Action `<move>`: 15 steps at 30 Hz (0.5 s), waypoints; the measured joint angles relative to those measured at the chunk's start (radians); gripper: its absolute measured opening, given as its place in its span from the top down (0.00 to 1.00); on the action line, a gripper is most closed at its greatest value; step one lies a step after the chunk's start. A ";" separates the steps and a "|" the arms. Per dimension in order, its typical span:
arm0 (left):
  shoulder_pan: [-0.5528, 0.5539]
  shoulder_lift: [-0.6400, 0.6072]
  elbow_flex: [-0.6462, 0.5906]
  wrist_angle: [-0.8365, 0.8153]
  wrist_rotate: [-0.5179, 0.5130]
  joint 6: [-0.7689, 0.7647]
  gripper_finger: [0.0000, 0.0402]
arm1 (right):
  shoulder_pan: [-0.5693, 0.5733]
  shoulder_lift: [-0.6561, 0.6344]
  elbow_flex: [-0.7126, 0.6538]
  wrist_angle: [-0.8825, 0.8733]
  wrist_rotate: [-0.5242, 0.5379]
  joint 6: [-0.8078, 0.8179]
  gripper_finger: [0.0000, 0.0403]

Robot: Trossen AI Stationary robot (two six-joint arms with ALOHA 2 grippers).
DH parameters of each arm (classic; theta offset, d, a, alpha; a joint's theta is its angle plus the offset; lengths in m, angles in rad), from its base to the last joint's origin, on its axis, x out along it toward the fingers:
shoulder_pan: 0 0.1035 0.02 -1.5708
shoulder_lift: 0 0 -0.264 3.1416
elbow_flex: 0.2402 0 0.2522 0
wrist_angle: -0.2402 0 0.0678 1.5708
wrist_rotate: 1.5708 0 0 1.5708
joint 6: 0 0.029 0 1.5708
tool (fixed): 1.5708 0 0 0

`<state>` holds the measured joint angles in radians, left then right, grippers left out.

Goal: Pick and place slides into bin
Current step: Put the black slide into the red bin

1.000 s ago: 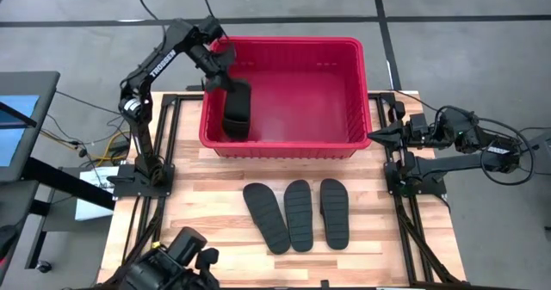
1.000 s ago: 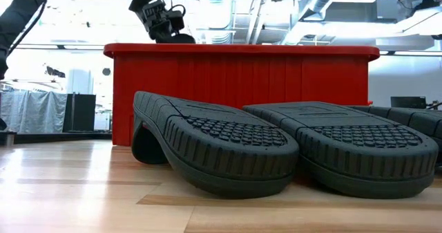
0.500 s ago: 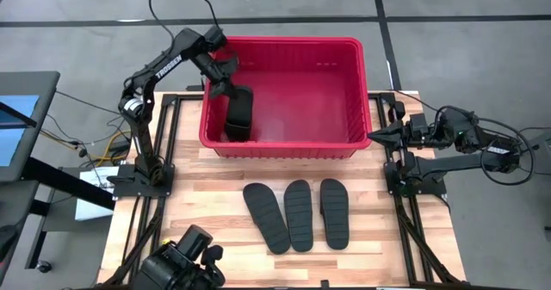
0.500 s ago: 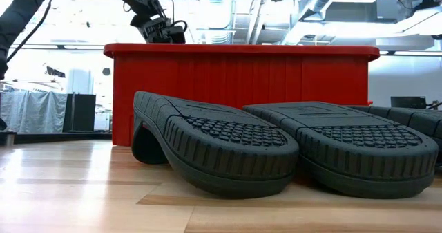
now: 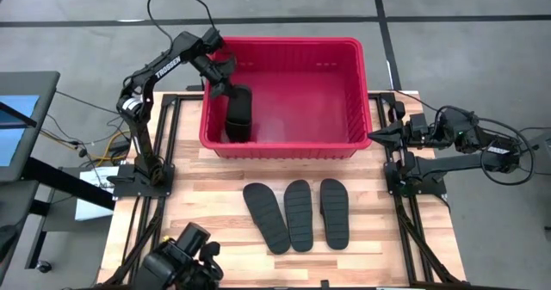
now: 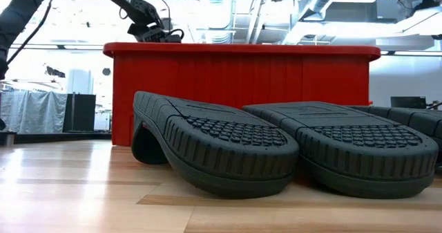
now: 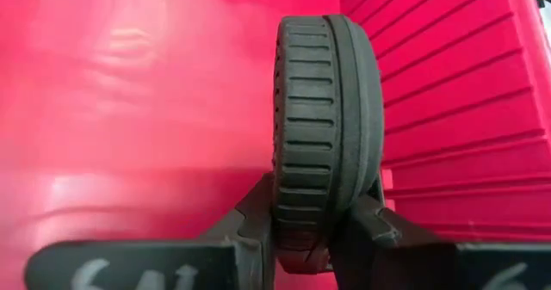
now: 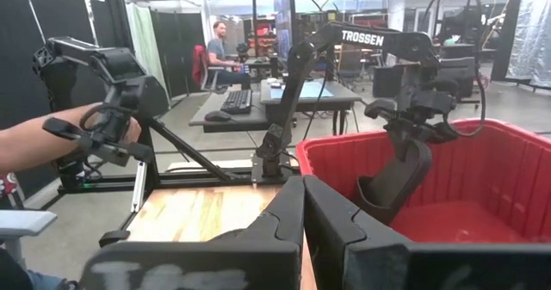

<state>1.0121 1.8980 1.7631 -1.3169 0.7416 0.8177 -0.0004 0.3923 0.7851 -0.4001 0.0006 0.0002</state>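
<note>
While the left claw (image 5: 225, 88) clamps one black sandal (image 5: 238, 116) by its end, that sandal stands upright inside the red bin (image 5: 344, 144), near its left wall. Three more ribbed black sandals (image 5: 297, 214) lie sole-up side by side on the wooden table (image 5: 207, 204), lengthwise toward the bin. Farther right, the right claw (image 5: 376, 135) waits, clenched on nothing, beside the bin.

Robotics lab: exposed ceiling ducts (image 6: 324, 1), computer desks (image 8: 258, 96), curtained bays (image 8: 151, 40).
</note>
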 joint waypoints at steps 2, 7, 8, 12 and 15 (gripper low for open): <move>0.004 0.000 -0.001 -0.001 -0.003 0.000 0.85 | 0.000 0.000 0.000 0.000 0.000 0.000 1.00; 0.004 0.000 -0.001 0.007 -0.009 -0.001 0.85 | 0.000 0.000 0.000 0.000 0.000 0.000 1.00; 0.004 0.000 -0.001 0.008 -0.011 0.000 0.85 | 0.000 0.000 0.000 0.000 0.000 0.000 1.00; 0.004 0.000 -0.001 0.008 -0.019 0.003 0.85 | 0.000 0.000 0.000 0.000 0.000 0.000 1.00; 0.004 0.000 -0.001 0.016 -0.031 0.005 0.85 | 0.000 0.000 0.000 0.000 0.000 0.000 1.00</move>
<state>1.0161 1.8984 1.7622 -1.3013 0.7109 0.8227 -0.0004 0.3923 0.7851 -0.4002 0.0006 0.0002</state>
